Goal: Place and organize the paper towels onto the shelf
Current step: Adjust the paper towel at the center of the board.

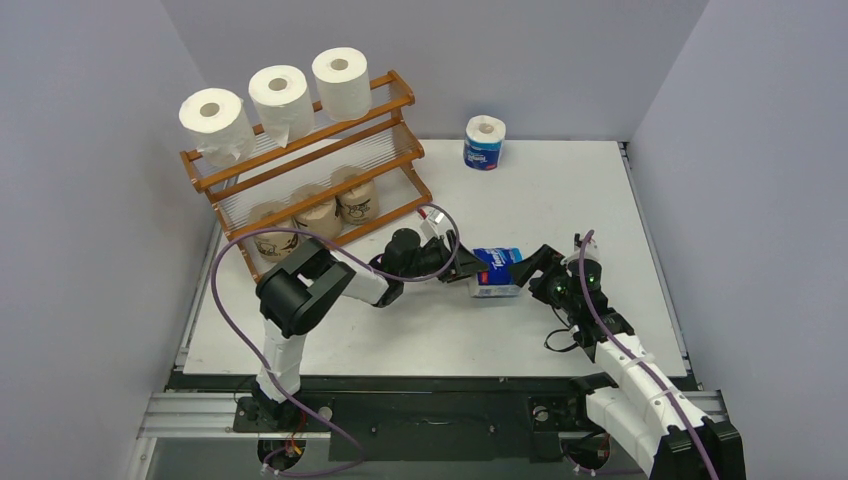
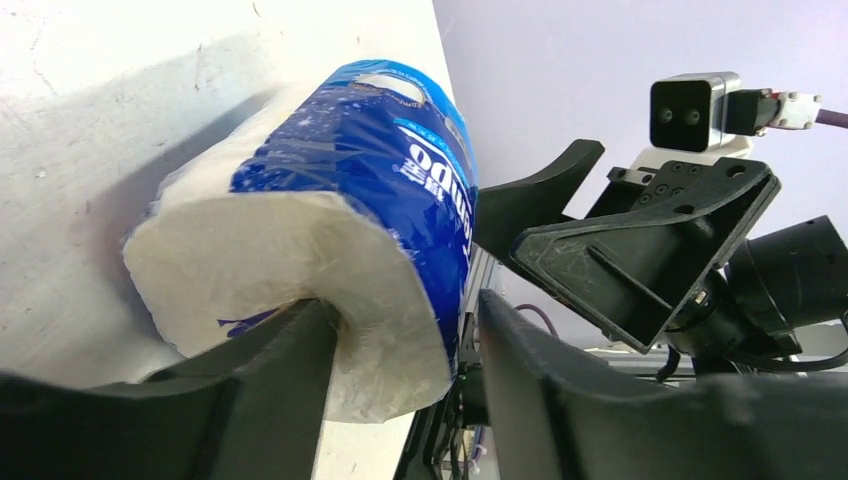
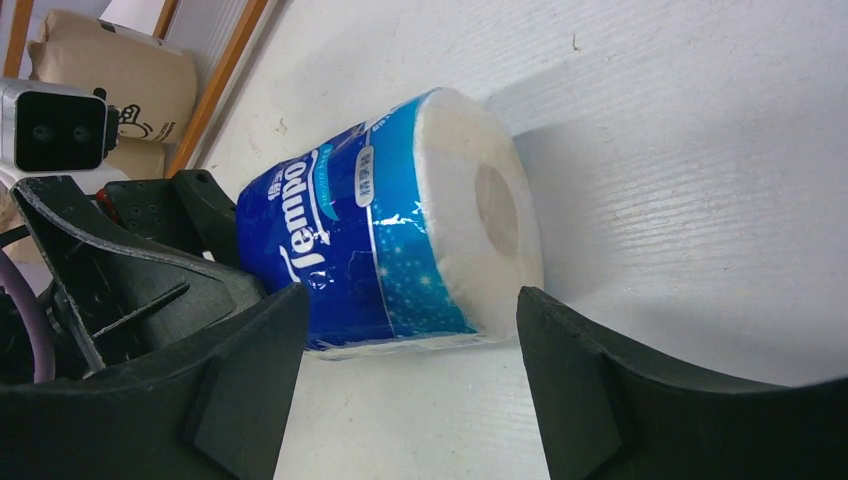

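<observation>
Centrally, soft cylindrical roll, glossy blue-wrapped

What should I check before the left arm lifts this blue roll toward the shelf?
1. The right gripper is clear of the lying blue roll: ok. Its jaws are wide open, one finger on each side, neither touching.
2. Grip of the left gripper: cannot tell. The roll's end sits between its fingers, but firm contact is unclear.
3. Roll supported: ok. It lies on its side on the table.
4. Room on the shelf: ok. The middle tier looks bare.
5. The standing blue roll is out of the way: ok. It stands upright at the table's back edge.
</observation>
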Controlling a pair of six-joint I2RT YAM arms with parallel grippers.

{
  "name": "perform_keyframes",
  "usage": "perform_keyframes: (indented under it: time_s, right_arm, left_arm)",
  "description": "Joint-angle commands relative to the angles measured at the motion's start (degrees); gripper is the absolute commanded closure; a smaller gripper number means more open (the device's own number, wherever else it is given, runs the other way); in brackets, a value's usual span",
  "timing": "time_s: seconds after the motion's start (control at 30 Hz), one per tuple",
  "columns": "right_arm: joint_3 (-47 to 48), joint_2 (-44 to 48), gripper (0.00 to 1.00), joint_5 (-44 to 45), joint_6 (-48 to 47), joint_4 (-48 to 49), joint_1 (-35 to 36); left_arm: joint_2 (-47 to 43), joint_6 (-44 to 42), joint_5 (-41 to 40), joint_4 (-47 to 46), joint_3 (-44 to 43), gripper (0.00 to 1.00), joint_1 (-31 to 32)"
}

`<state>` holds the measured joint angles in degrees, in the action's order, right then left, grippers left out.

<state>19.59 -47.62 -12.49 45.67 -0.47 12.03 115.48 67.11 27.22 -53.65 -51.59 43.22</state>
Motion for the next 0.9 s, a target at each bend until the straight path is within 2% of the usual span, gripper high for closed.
perform_keyframes:
  time_s: [0.0, 0.1, 0.23, 0.47, 0.6, 0.67, 0.87]
  right_arm:
    - [-0.21, 0.63, 0.28, -0.32, 0.10, 2.61, -0.39]
    - [-0.18, 1.09, 0.28, -0.26, 0.11, 2.33, -0.40]
    - [0.17, 2.05, 0.28, -0.26, 0.17, 1.75, -0.34]
    - [2.11, 5.65, 0.28, 0.12, -0.21, -2.26, -0.34]
    - [3.72, 8.02, 0.29, 1.06, -1.55, -5.47, -0.31]
    - [4.57, 9.11, 0.29, 1.48, -2.41, -6.98, -0.26]
    - [8.83, 9.54, 0.30, 4.01, -7.10, -13.69, 2.28]
  left_arm:
    - [0.50, 1.47, 1.76, -7.56, -1.58, 0.56, 0.43]
    - [0.02, 1.95, 1.94, -8.00, -1.29, 0.69, 0.38]
    - [-1.27, 2.30, 1.92, -8.32, -0.56, 0.80, 0.30]
    - [-7.38, -1.27, 0.56, -2.60, 1.18, 0.85, 0.14]
    - [-14.03, -7.49, -1.64, 8.54, 1.91, 0.87, 0.13]
    - [-18.39, -12.03, -3.52, 17.19, 1.71, 0.87, 0.20]
    - [-32.99, -30.38, -17.18, 51.84, -4.73, 0.87, 1.47]
